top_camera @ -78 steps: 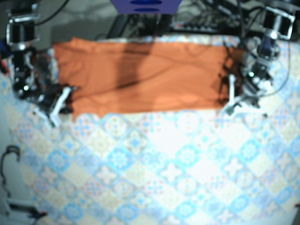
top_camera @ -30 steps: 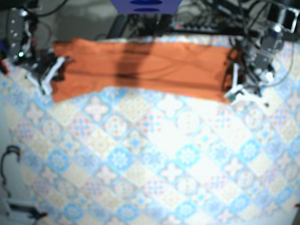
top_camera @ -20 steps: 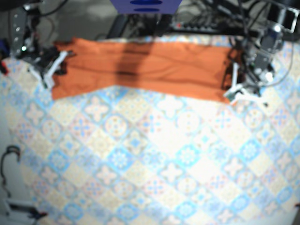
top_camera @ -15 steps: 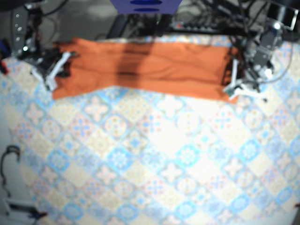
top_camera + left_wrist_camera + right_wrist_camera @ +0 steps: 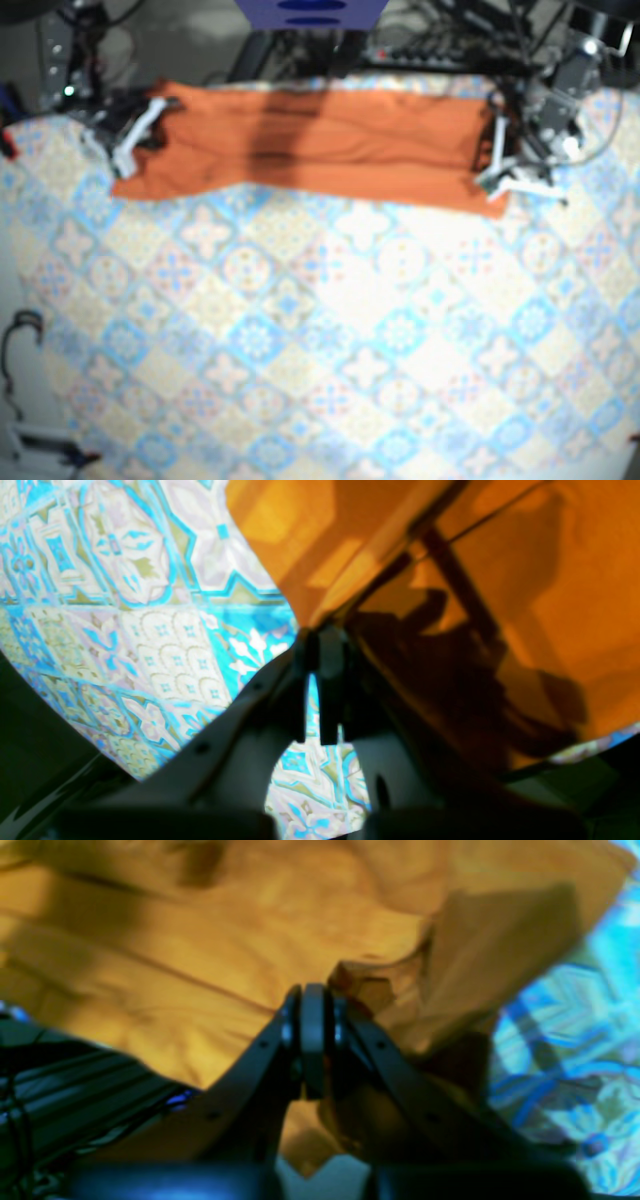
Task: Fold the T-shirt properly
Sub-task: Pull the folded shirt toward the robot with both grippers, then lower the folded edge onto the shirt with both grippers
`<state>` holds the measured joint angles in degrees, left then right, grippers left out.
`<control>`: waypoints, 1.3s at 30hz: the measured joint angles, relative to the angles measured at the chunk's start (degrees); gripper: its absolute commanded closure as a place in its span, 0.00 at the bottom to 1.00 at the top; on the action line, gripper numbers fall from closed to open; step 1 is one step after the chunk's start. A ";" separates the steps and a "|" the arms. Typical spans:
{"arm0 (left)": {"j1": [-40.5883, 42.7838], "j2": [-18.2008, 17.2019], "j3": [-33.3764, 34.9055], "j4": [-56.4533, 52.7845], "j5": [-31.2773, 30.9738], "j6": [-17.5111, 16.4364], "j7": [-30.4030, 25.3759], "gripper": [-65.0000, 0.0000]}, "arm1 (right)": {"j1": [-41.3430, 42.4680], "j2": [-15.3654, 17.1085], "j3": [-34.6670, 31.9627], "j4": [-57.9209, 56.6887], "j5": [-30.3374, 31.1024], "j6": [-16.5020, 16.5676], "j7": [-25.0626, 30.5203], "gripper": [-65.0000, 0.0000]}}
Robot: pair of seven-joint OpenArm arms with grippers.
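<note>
The T-shirt (image 5: 320, 140) lies as a long orange band along the far edge of the desk (image 5: 350, 350), its long axis running side to side, so the next fold has to bring one end toward the other. Each arm sits at its own end, neither nearer: the left pincer (image 5: 318, 637) is clenched on the near corner at the base view's right, and the right pincer (image 5: 312, 992) is clenched on bunched cloth at the opposite end. Compared with 2.6 s ago the band is much shallower, its near hem carried away toward the far edge, both pincers having travelled with it
</note>
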<state>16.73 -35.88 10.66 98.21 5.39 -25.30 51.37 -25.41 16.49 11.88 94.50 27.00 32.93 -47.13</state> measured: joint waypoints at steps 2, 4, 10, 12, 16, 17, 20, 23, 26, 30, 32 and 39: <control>0.55 0.00 0.00 0.00 0.00 0.00 -0.15 1.00 | 0.07 0.02 0.02 0.00 -0.04 -0.17 -0.02 1.00; 0.74 0.00 0.00 0.00 -0.02 -0.04 0.11 1.00 | 0.15 0.09 0.02 0.00 -0.07 -0.20 0.13 1.00; 1.36 -0.02 0.00 0.28 -0.02 0.04 -0.04 1.00 | 0.13 0.11 0.02 0.00 -0.04 -0.17 0.09 1.00; 2.25 -0.02 0.02 1.53 0.02 -0.02 0.20 1.00 | -0.02 0.11 0.04 0.00 -0.09 -0.20 -1.05 1.00; 2.62 0.00 0.02 2.80 0.17 0.00 0.00 1.00 | -0.61 -0.44 0.46 1.25 -0.24 -0.20 -1.73 1.00; 2.62 -0.02 0.02 2.80 0.20 0.00 0.02 1.00 | -0.61 -0.50 0.46 1.38 -0.15 -0.20 -1.57 1.00; 2.64 -0.02 0.02 2.73 0.20 0.00 0.11 1.00 | -0.61 -0.50 0.46 2.10 -0.04 -0.20 -1.60 1.00; 2.62 -0.02 0.02 2.71 0.20 0.00 0.04 1.00 | -0.59 -0.48 0.46 2.91 -0.22 -0.22 -1.62 1.00; 2.62 -0.02 0.02 2.71 0.20 0.00 0.04 1.00 | -0.59 -0.46 0.46 4.20 -0.20 -0.20 -1.64 1.00; 2.47 0.00 0.02 1.77 0.17 0.00 0.00 1.00 | -0.44 -0.46 0.46 5.81 0.63 -0.11 -1.66 1.00; 2.51 -0.02 0.02 1.25 0.22 0.00 0.04 1.00 | -0.42 -0.46 0.50 6.03 3.39 -0.17 -1.62 1.00; 2.49 0.00 0.02 1.14 0.20 0.00 0.04 1.00 | -2.14 -0.87 2.71 7.85 6.86 -0.22 -1.68 1.00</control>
<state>19.22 -35.88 10.68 99.35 5.58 -25.30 51.42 -27.55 15.62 14.59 102.35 33.87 32.71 -48.82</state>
